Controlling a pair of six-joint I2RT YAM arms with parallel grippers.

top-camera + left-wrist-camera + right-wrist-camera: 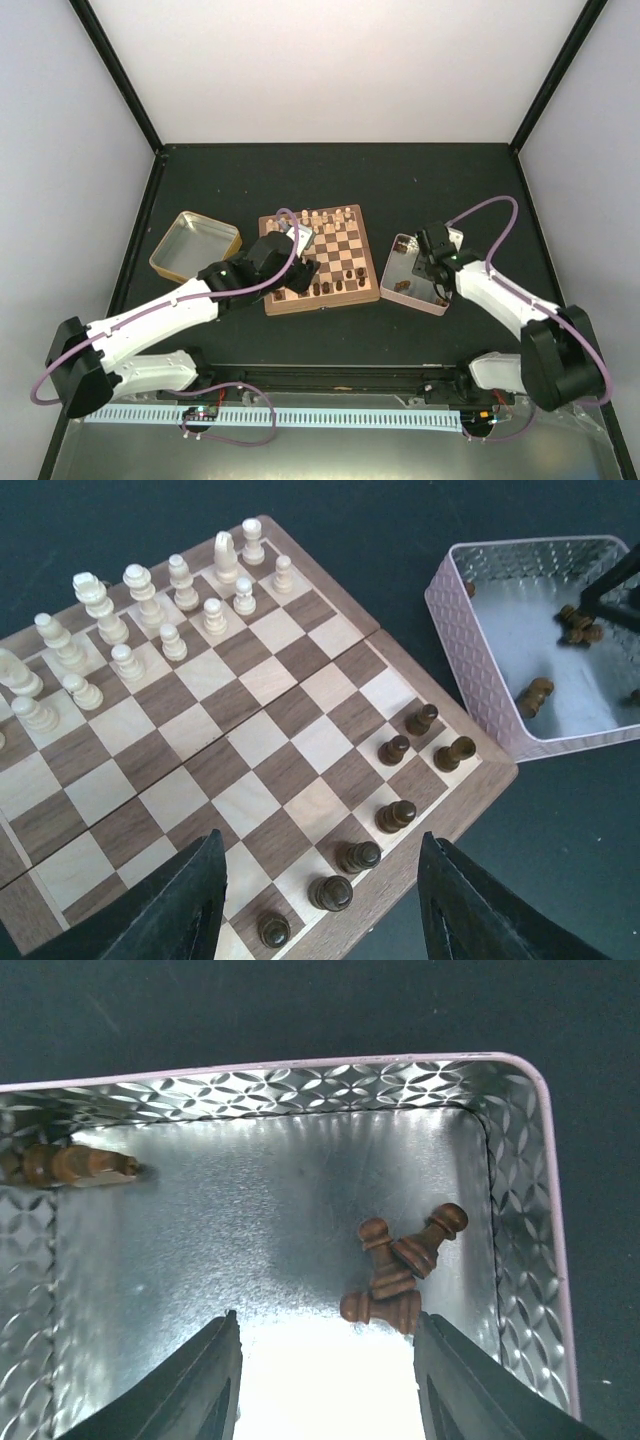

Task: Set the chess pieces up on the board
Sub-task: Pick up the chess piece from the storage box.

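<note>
The board (322,303) lies mid-table. Cream chess pieces (128,662) stand in two rows at its far side (330,217). Several dark pieces (396,815) stand along its near edge (340,284). My left gripper (325,905) is open and empty, hovering above the dark pieces at the board's near left (300,264). My right gripper (325,1380) is open and empty, low inside the pink-rimmed tray (520,1160). Three dark pieces (400,1265) lie in a heap by its right fingertip. Another dark piece (75,1165) lies by the tray's left wall.
The pink-rimmed tray (398,290) sits right of the board and shows in the left wrist view (450,630) with loose dark pieces (535,693). A yellow-rimmed tin (170,262) stands left of the board. Black frame posts rise at the table's back corners.
</note>
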